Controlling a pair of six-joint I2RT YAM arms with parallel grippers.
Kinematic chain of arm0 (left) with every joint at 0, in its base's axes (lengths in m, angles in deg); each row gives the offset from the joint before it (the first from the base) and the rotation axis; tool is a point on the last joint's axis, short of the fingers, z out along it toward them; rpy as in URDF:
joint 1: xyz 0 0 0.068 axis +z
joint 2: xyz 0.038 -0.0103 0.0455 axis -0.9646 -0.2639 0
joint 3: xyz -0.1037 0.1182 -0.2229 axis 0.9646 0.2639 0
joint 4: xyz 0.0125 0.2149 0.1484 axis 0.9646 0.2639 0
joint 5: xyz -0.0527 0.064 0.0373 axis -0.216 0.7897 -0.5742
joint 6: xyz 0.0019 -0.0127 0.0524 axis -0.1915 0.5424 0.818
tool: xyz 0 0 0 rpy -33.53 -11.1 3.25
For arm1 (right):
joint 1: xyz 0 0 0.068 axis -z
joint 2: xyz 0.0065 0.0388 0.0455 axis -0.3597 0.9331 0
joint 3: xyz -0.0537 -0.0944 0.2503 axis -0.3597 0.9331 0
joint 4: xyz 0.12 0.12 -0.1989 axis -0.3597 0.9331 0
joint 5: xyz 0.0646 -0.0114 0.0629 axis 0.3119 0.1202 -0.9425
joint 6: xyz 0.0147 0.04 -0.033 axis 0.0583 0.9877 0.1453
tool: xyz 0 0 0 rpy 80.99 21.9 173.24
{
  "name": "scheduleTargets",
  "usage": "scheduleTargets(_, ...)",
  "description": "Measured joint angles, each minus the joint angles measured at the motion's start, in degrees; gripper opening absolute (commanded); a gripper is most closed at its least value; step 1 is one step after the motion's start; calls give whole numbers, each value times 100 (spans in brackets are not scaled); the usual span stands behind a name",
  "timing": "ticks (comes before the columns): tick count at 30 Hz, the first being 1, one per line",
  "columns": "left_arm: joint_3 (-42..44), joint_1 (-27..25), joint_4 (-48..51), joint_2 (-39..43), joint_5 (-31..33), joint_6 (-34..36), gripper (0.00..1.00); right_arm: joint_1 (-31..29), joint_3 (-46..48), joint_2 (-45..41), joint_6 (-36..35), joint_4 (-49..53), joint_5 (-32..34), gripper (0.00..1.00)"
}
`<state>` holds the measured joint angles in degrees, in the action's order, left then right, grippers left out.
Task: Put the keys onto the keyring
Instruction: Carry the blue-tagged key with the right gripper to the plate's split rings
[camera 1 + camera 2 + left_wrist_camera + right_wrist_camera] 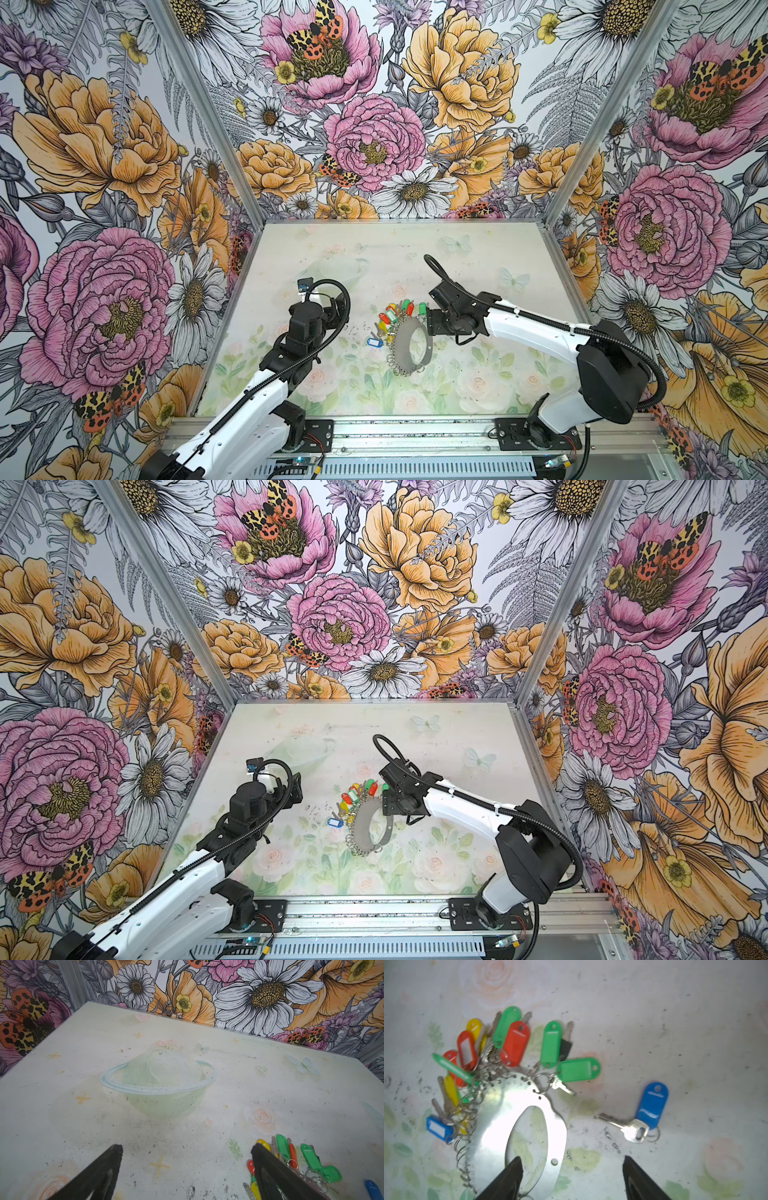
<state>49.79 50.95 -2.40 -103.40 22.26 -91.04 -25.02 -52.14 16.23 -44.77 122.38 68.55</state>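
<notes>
My right tool is open and empty, one finger over the hole in the keyring. I'd pinch its rim slowly. The blue key lies loose just ahead. My left tool is wide open, empty.

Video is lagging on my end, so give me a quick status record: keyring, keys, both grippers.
keyring: grey oval band on the table
keys: red, green and yellow tags bunched along one end of its edge
loose: blue tag with silver key, lying apart from the keyring
left gripper: open, empty, off to the side of the keys
right gripper: open, jaws straddling the band, one tip over the hole
</notes>
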Motion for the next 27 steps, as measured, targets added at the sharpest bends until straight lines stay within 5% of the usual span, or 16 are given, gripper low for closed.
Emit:
scheduleTargets(9, 59, 0, 2, 728, 87, -68, 99, -1362, -1110, 1064, -496, -37, -297, 50)
scheduleTargets(27, 192, 0, 50, 1019, 249, -105, 99, -1410, -1628, 2109, -730, 0, -326, 24)
